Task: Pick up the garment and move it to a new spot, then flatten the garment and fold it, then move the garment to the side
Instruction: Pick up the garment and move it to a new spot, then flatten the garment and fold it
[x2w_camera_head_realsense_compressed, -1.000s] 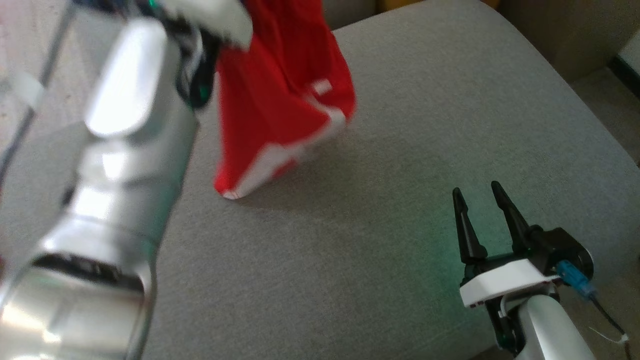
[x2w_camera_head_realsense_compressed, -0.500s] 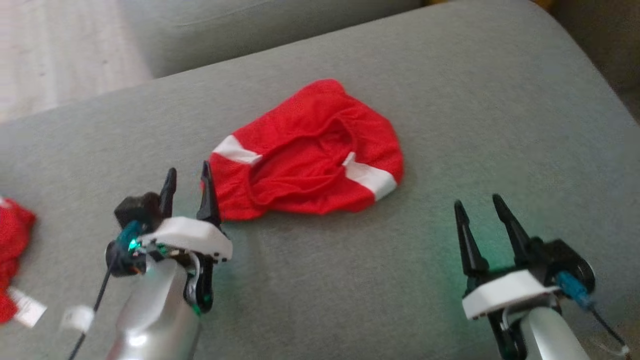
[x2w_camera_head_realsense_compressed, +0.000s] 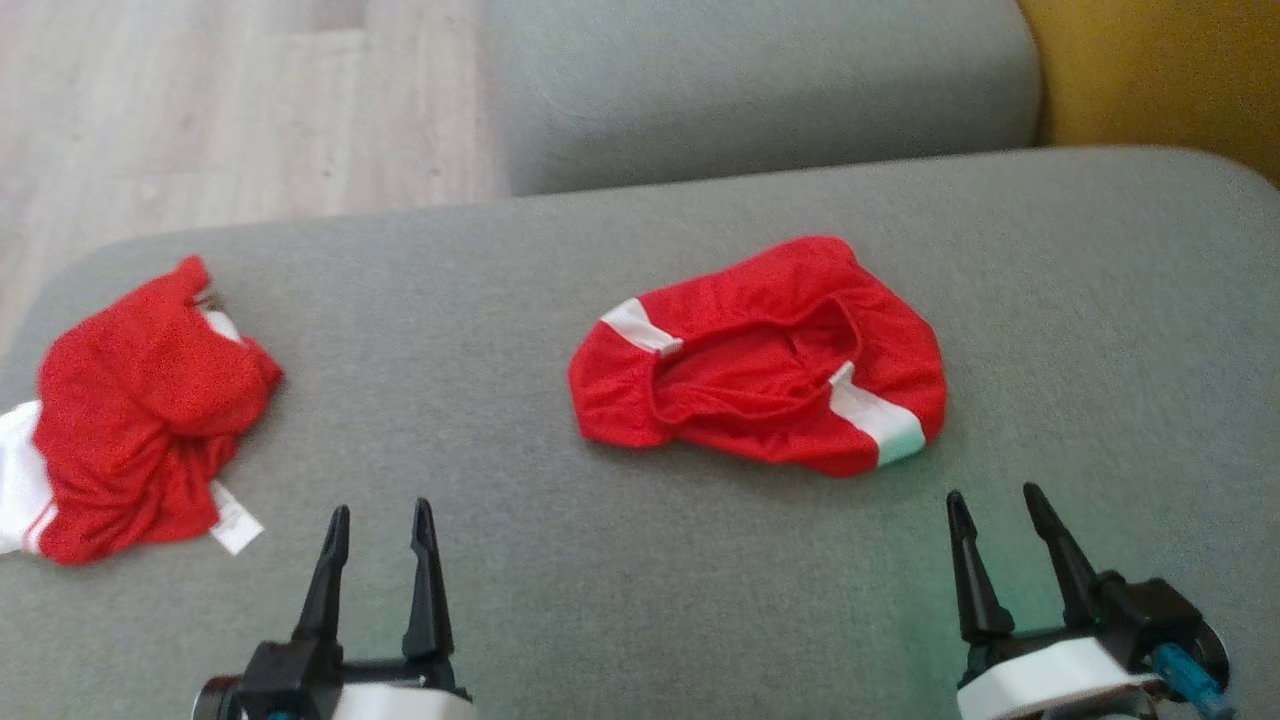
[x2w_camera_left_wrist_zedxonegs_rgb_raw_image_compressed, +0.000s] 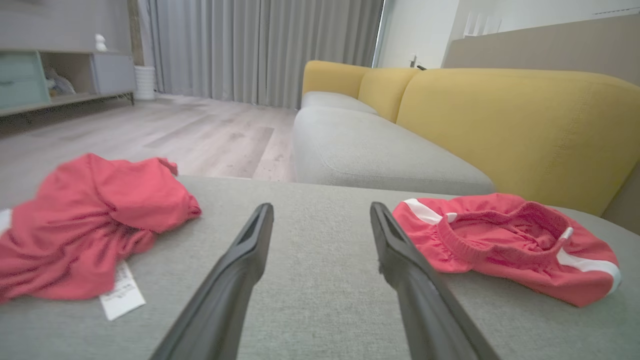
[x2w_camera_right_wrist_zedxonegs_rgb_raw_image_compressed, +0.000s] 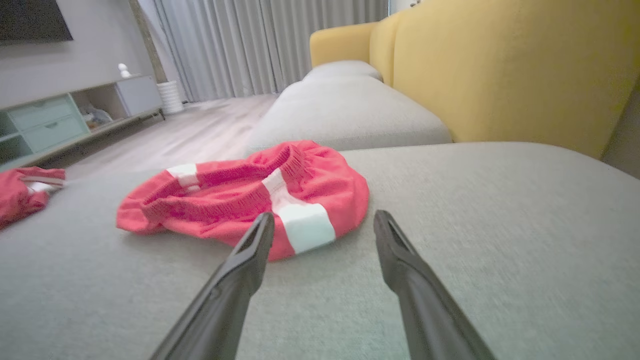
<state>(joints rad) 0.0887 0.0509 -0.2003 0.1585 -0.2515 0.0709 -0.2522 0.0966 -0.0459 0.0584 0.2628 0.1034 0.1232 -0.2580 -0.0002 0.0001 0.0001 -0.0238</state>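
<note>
The red shorts (x2w_camera_head_realsense_compressed: 760, 360) lie crumpled near the middle of the grey cushion (x2w_camera_head_realsense_compressed: 620, 580). Their long side runs left to right, and the waist hole faces up. Another red cloth (x2w_camera_head_realsense_compressed: 140, 420), maybe a shirt, sits bunched by the left edge. The left gripper (x2w_camera_head_realsense_compressed: 381, 512) and right gripper (x2w_camera_head_realsense_compressed: 992, 495) are spread wide and hold nothing.

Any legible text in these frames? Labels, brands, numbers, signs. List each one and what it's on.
No text can be read in any view.
White tag sticking out from under the crumpled red garment: faint dark print lines, too small and blurred to read.
Red shorts with white side stripes: no logo, number or print visible.
</note>
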